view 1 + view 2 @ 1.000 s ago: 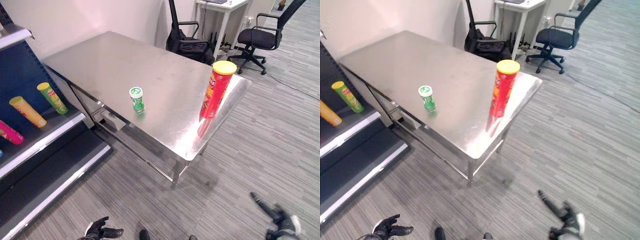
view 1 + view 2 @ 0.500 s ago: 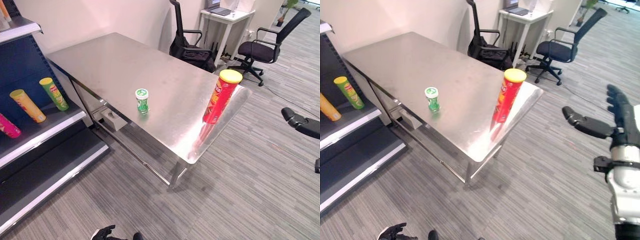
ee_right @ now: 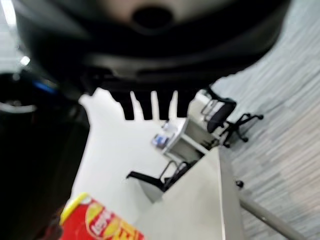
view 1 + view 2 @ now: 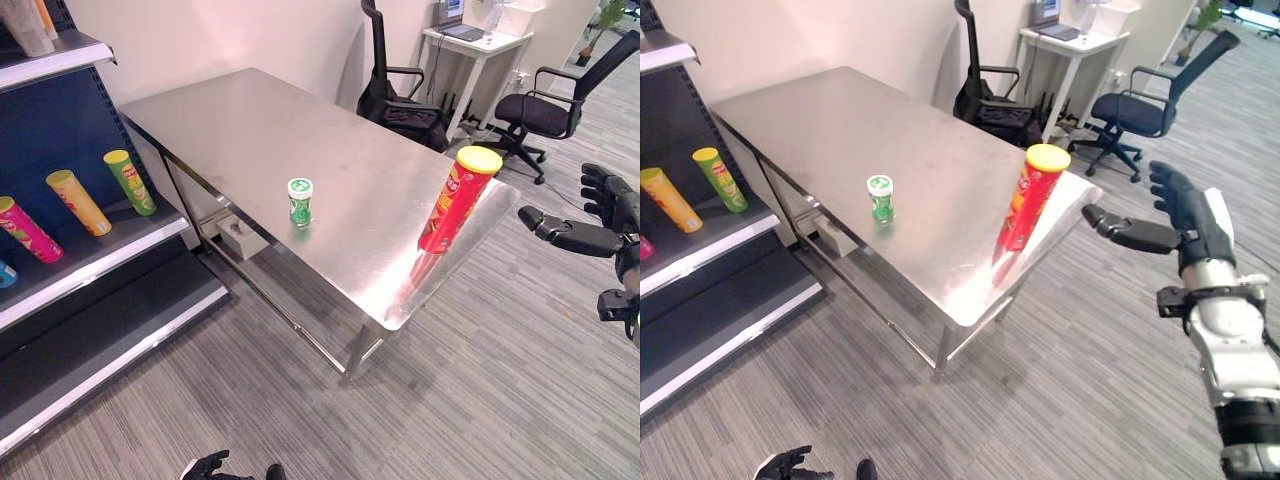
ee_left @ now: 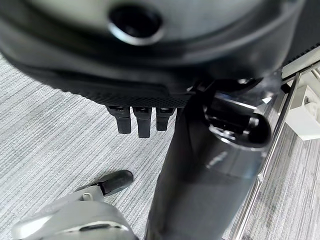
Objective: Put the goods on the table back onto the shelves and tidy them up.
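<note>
Standing upright on the table, red can faces the right hand, fingers spread.

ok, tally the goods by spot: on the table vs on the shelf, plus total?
Table: 2, a red can and a green jar
Shelf: 3 cans, green, yellow and pink
Total: 5
A blue item at the shelf's left edge is cut off, so it is not counted.
</note>
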### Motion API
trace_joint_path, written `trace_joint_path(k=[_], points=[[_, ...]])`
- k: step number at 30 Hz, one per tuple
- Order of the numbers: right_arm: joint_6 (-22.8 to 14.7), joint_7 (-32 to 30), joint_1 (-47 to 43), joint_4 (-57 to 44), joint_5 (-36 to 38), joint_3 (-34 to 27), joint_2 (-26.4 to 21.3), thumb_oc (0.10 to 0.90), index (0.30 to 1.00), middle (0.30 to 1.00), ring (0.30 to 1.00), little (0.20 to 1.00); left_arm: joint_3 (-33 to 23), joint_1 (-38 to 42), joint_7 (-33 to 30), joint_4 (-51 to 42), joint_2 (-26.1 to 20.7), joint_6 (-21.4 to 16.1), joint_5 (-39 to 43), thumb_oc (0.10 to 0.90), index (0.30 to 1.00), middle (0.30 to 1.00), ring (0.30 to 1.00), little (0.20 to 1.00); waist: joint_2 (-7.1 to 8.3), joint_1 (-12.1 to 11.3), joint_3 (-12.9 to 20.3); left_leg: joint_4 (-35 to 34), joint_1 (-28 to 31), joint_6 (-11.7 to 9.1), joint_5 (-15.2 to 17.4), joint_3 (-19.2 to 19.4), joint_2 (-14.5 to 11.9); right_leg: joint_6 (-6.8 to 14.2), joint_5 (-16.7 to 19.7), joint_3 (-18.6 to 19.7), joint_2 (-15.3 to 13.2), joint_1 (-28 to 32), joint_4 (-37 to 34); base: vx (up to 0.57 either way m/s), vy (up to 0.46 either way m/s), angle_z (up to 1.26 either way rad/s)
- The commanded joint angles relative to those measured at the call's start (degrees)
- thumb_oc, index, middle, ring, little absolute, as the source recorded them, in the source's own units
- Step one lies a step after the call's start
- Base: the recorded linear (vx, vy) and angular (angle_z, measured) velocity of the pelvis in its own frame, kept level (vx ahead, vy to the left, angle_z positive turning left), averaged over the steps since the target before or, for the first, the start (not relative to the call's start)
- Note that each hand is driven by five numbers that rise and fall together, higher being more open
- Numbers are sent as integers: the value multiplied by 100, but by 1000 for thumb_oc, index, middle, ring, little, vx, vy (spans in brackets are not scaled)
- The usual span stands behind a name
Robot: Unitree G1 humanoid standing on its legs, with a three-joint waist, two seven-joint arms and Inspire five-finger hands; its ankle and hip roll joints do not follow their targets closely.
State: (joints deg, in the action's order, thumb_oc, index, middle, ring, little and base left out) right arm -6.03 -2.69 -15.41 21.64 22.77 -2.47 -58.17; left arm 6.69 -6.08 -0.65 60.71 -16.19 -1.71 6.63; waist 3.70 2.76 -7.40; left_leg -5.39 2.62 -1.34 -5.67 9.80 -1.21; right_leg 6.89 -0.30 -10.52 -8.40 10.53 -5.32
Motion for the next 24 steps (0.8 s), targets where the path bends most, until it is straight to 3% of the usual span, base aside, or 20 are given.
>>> trace_joint_path(k=[1, 12, 24], points=[[-318, -93, -1044, 73, 55, -67, -648, 800, 900, 900, 900, 900, 300, 142, 17, 238, -200, -133, -119, 800, 900, 900, 900, 900, 158, -401, 210, 93, 377, -420, 596, 163, -437, 412, 264, -345, -298, -381, 124, 0, -15, 7], [-188, -45, -2225, 778, -66, 1133, -775, 800, 900, 900, 900, 900, 372, 69, -55, 331, -213, -136, -45, 800, 900, 900, 900, 900, 257, -606, 186, 100, 346, -476, 539, 10, -476, 364, 201, -530, -257, -270, 133, 5, -19, 10], [-50, -279, -2561, 1151, -364, 1409, -710, 800, 900, 900, 900, 900, 351, 23, -145, 329, -210, -131, 20, 800, 900, 900, 900, 900, 242, -699, 161, 88, 297, -464, 515, -151, -448, 348, 174, -655, -266, -225, 160, 3, -3, 6]])
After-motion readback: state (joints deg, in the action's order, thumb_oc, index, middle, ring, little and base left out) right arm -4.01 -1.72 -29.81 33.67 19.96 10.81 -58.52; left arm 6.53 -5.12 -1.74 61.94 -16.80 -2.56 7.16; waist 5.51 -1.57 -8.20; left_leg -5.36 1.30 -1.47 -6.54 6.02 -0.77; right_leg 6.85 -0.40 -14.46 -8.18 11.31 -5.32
